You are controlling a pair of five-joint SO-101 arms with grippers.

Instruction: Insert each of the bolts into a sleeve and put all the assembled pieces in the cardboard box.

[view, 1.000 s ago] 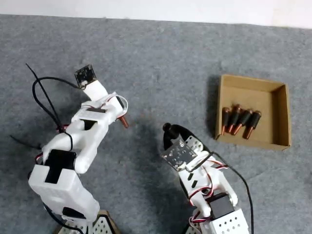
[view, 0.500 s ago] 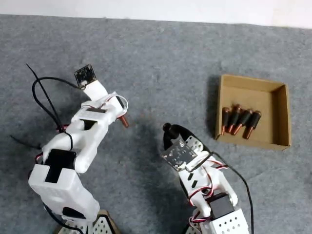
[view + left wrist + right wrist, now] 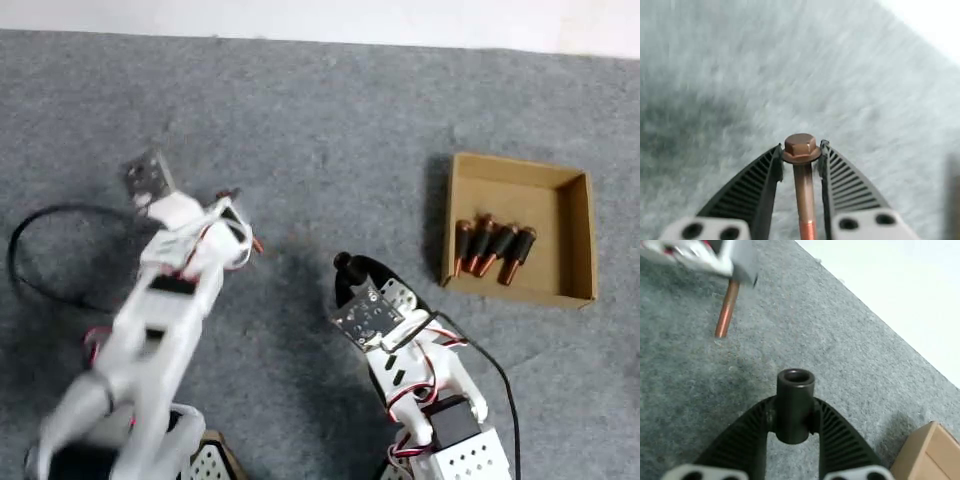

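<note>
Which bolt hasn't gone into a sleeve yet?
The bare copper bolt gripped by the left end effector; the four bolts in the cardboard box already wear black sleeves.

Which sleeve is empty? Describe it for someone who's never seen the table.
Start at the cardboard box on the grey mat; its four sleeves each carry a bolt. Left of it in the high view, the right hand grips one more black sleeve. Its bore is open, with no bolt inside.
</note>
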